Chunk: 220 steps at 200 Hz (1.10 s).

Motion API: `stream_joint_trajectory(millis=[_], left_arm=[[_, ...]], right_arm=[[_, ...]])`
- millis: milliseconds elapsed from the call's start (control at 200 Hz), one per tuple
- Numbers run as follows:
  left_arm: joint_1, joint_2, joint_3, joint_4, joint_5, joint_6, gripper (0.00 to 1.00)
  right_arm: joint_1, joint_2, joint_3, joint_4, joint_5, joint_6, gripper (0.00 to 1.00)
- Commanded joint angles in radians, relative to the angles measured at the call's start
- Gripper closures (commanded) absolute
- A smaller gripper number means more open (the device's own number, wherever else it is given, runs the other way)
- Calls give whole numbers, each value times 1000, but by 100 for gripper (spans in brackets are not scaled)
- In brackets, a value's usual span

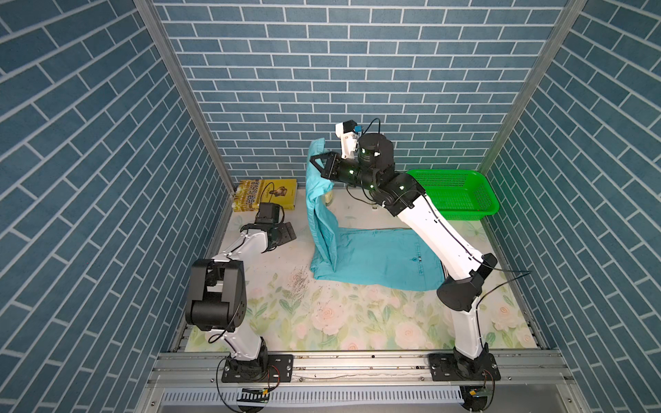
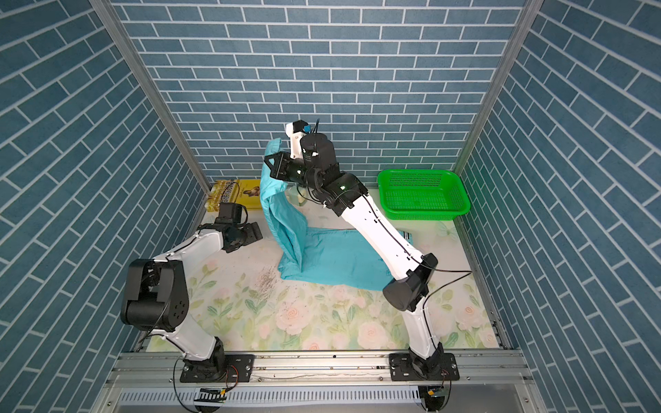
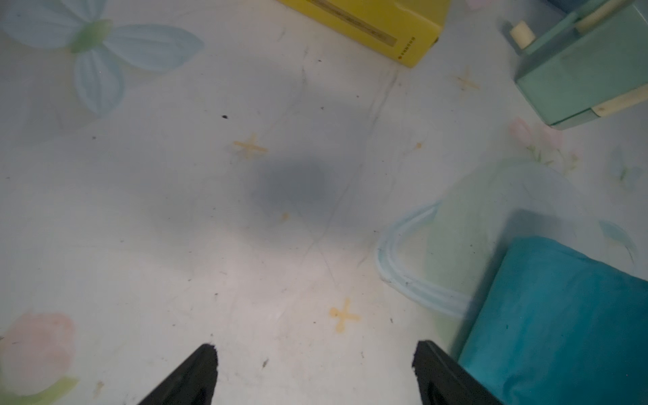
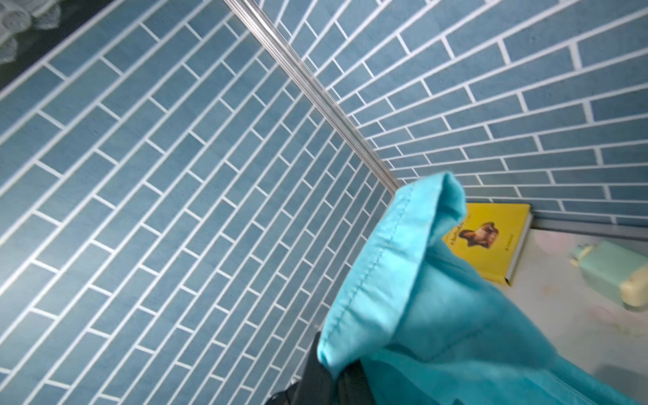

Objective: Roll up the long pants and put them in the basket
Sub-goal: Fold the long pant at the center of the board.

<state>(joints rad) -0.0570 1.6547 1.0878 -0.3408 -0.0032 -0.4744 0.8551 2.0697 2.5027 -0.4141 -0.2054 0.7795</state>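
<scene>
Turquoise long pants point(image 1: 375, 257), 1 leg raised

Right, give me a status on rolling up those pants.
Done: no roll visible; the waist half of the turquoise soft cloth long pants lies flat. In hand: the right claw, shut, holds the leg end up off the floral table. The left claw is open, empty. Left: all the rolling.
</scene>
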Motion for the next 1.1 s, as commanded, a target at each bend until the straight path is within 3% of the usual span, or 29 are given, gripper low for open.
stream_joint_trajectory(millis=[0, 70, 255, 425, 600, 860, 945, 1095], left_arm=[[4, -16, -17, 14, 12, -12, 7], [4, -13, -18, 15, 17, -15, 7], [5, -6, -21, 24, 31, -11, 7], [5, 2, -22, 26, 41, -5, 7], [3, 7, -23, 22, 58, 5, 7], [-2, 10, -19, 11, 66, 14, 7], [-8, 14, -14, 3, 65, 19, 7], [-42, 21, -3, 8, 79, 24, 7]], right_arm=[[-17, -20, 21, 17, 37, 9, 100], [-34, -92, -128, 4, 68, -26, 100], [-172, -416, -786, 107, 136, -119, 100], [-350, -618, -1106, 63, 93, -225, 100], [-523, -696, -1253, -15, 33, -354, 100], [-693, -738, -1401, -90, 7, -472, 100], [-726, -760, -1429, -118, -13, -489, 100], [-768, -787, -1504, -128, 56, -518, 100]])
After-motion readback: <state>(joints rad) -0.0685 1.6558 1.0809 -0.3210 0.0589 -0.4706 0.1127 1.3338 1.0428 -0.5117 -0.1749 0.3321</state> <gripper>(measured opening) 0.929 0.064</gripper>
